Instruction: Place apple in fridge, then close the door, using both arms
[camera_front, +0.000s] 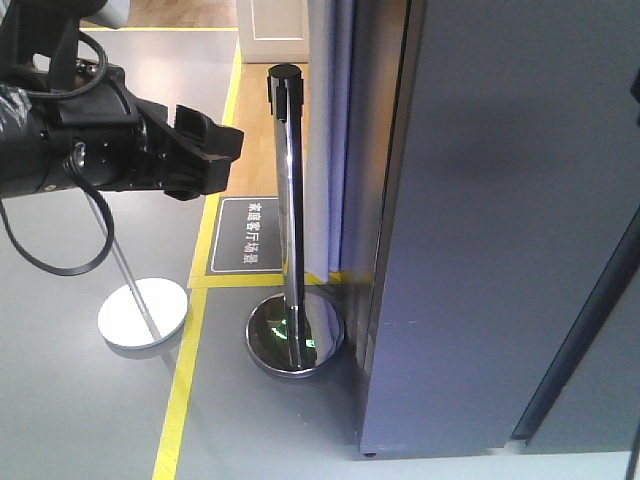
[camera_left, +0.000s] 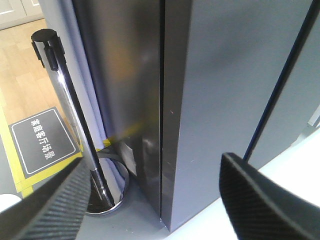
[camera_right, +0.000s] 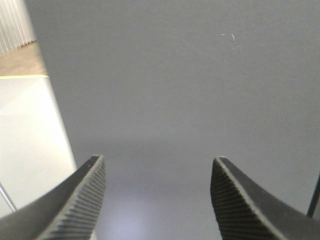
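Observation:
The apple is out of view in every frame. The fridge (camera_front: 500, 200) stands at the right as tall grey panels, and none of its white interior shows. A lighter grey panel (camera_left: 225, 90), likely the door, lies flush against the darker side (camera_left: 130, 90) along a vertical seam. My left gripper (camera_front: 225, 140) hovers at the upper left, well clear of the fridge. It is open (camera_left: 155, 200) with nothing between its fingers (camera_left: 260, 200). My right gripper (camera_right: 157, 159) is open and empty, close up against a plain grey panel (camera_right: 175, 75).
A chrome stanchion post (camera_front: 288, 200) with a black cap stands on a round mirrored base (camera_front: 295, 340) just left of the fridge. A white disc base (camera_front: 143, 313), yellow floor tape (camera_front: 185, 380) and a black floor sign (camera_front: 250, 235) lie farther left.

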